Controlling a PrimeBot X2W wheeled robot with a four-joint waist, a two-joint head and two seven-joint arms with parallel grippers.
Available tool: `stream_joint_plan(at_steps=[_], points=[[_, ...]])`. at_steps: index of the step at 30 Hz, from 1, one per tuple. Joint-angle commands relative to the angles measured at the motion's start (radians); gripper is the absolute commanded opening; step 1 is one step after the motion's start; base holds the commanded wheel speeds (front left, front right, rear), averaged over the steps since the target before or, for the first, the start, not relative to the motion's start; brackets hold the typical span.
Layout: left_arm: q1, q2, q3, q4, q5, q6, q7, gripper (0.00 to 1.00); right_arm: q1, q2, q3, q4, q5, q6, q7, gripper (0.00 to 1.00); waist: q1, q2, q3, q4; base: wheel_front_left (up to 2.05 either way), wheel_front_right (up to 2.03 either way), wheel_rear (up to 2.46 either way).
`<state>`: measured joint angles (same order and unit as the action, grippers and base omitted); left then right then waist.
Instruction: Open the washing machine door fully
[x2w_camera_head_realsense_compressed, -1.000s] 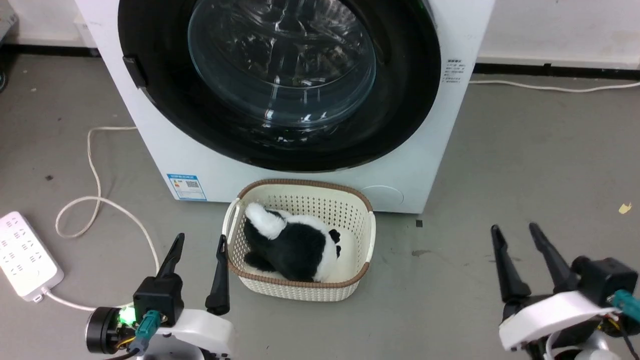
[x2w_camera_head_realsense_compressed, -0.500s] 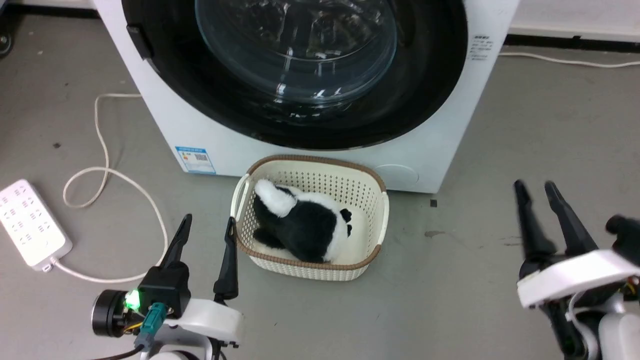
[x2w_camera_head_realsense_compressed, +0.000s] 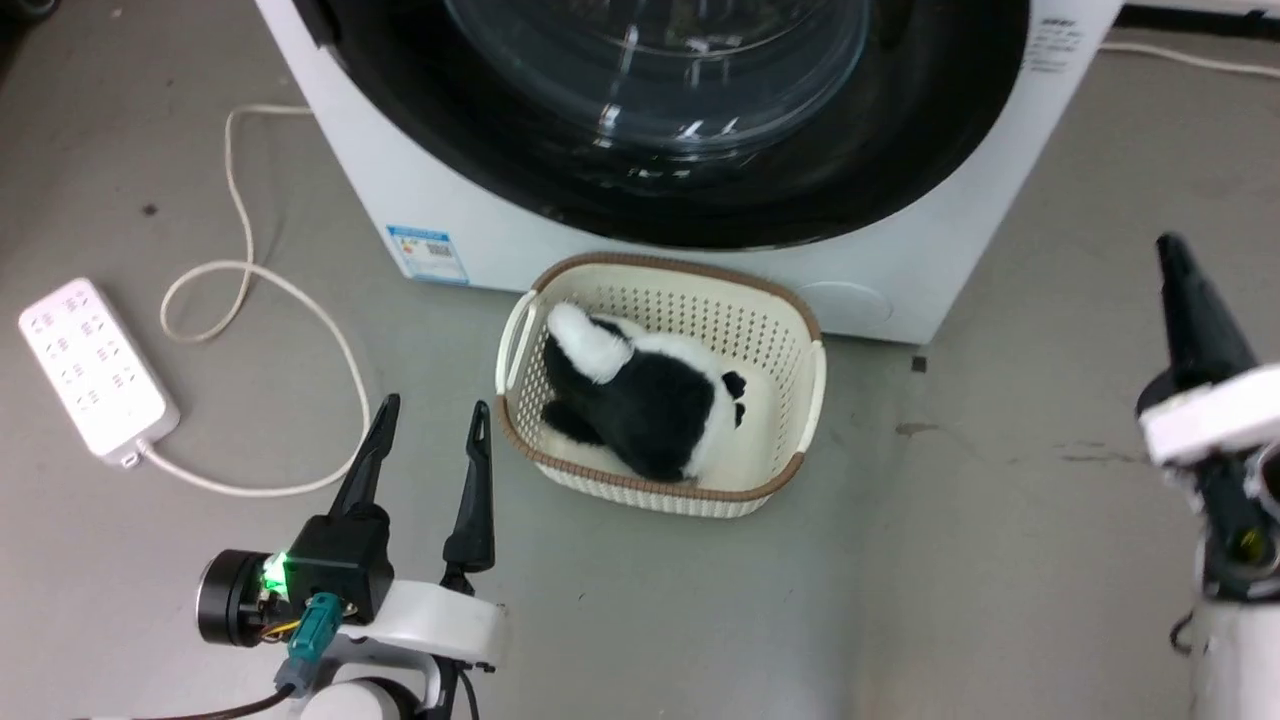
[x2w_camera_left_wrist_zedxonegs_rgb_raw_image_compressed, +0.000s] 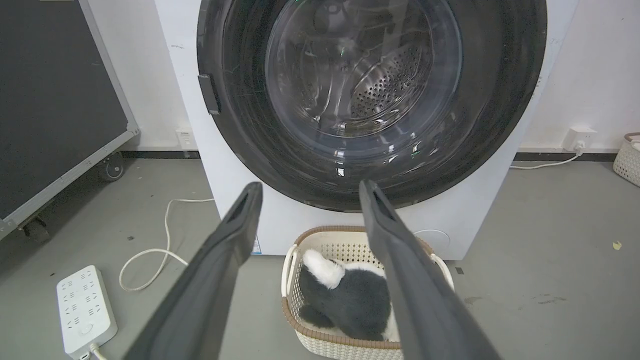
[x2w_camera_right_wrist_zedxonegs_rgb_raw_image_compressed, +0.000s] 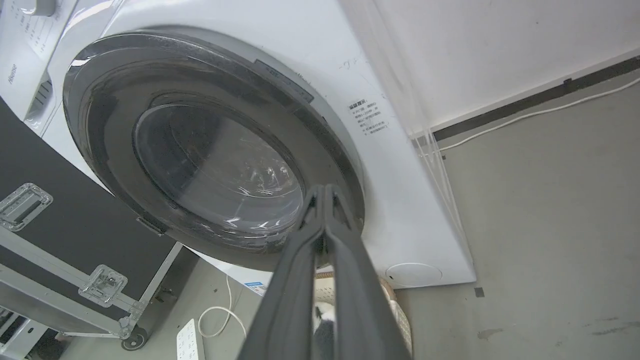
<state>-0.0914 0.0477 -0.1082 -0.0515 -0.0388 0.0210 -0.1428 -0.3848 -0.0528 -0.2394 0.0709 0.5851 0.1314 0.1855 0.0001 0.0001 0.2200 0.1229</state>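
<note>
The washing machine (x2w_camera_head_realsense_compressed: 480, 225) is a white box straight ahead, and its lower front shows in the head view. The washing machine door (x2w_camera_head_realsense_compressed: 900, 150) is a glossy black ring around a clear glass bowl; it lies flush against the front (x2w_camera_right_wrist_zedxonegs_rgb_raw_image_compressed: 100, 125). A small black tab (x2w_camera_left_wrist_zedxonegs_rgb_raw_image_compressed: 208, 94) sits on the door's left edge. My left gripper (x2w_camera_head_realsense_compressed: 435, 405) hovers low over the floor, left of the basket, open and empty, and points at the door (x2w_camera_left_wrist_zedxonegs_rgb_raw_image_compressed: 311, 184). My right gripper (x2w_camera_head_realsense_compressed: 1170, 245) is at the right edge, shut on nothing, its tips (x2w_camera_right_wrist_zedxonegs_rgb_raw_image_compressed: 324, 189) aimed at the door's lower right rim from some way off.
A cream lattice basket (x2w_camera_head_realsense_compressed: 810, 390) with a black-and-white plush toy (x2w_camera_head_realsense_compressed: 650, 400) stands on the floor against the machine's foot. A white power strip (x2w_camera_head_realsense_compressed: 95, 370) and its looped cable (x2w_camera_head_realsense_compressed: 250, 270) lie to the left. A black wheeled case (x2w_camera_left_wrist_zedxonegs_rgb_raw_image_compressed: 50, 100) stands left of the machine.
The right gripper's fingers have closed together, and it has risen toward the right edge. The head camera has shifted, so the whole scene sits higher and further right. The left gripper stays open.
</note>
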Motion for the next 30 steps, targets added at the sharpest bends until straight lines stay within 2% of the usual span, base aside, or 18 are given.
stream_joint_plan(at_steps=[1,6,15,30], points=[[-0.02,0.002,-0.006,-0.007,-0.007,0.007,-0.011,1.0,-0.055,0.001,-0.025,0.024,0.026,0.0,0.021,0.0,-0.0001,-0.0001,0.021,0.016,0.0,0.0,0.0],[-0.034,0.002,-0.019,-0.015,-0.017,0.014,-0.021,1.0,-0.188,0.001,-0.098,0.111,0.062,0.0,0.095,0.0,-0.0001,-0.0001,0.057,0.039,0.0,0.0,0.0],[-0.059,0.002,-0.041,-0.022,-0.034,0.028,-0.04,1.0,-0.442,0.001,-0.24,0.294,0.044,0.0,0.225,0.0,-0.0001,-0.0001,0.117,0.073,0.0,0.0,0.0],[-0.11,0.002,-0.09,-0.028,-0.067,0.046,-0.072,1.0,-0.839,-0.044,-0.545,0.621,-0.083,-0.001,0.416,0.0,-0.0001,-0.0001,0.209,0.14,0.0,0.0,0.0]])
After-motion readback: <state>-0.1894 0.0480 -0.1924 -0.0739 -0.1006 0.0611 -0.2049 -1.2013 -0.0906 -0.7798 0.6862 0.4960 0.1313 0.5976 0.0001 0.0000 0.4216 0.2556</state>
